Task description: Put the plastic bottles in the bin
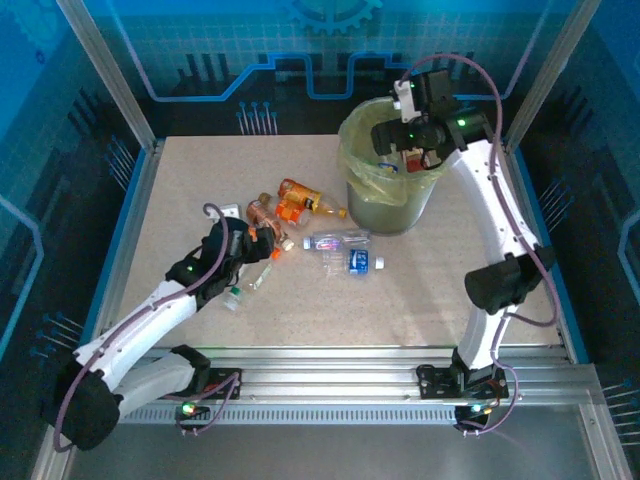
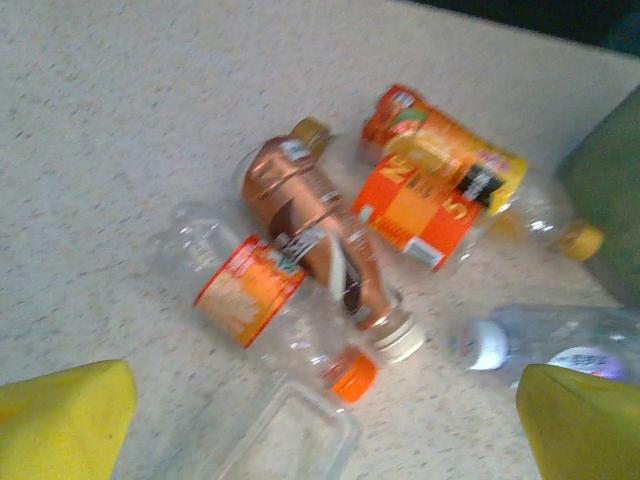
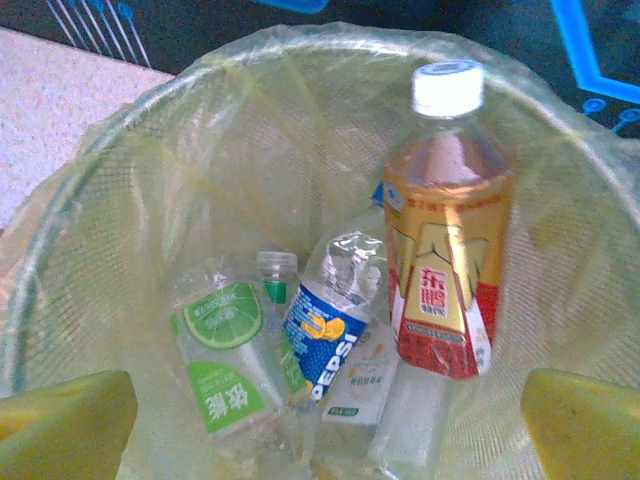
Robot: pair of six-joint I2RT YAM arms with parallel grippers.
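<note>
Grey-green bin (image 1: pixel 388 195) stands at the back of the table (image 1: pixel 190 180) just right of centre, right gripper (image 1: pixel 405 135) over its mouth, and the left gripper (image 1: pixel 252 238) is low by the loose bottles (image 1: pixel 300 197) mid-table. Left wrist now: fingers (image 2: pixel 60 420) spread wide, nothing held, brown bottle (image 2: pixel 320 235) just ahead. Right wrist: fingers (image 3: pixel 60 425) parted and empty, amber bottle (image 3: pixel 445 240) upright among others inside the bin.

Tabletop (image 1: pixel 430 300): speckled beige surface, edged by blue trim (image 1: pixel 135 200).
Back wall (image 1: pixel 250 50): blue translucent panel, printed with circuit lines and a gear motif.
Side walls (image 1: pixel 40 150): blue gridded panels, set behind slanted aluminium posts (image 1: pixel 105 70).
Near edge: ribbed aluminium rail (image 1: pixel 330 380) is mounted across.
Light: bluish tint is cast overall.
</note>
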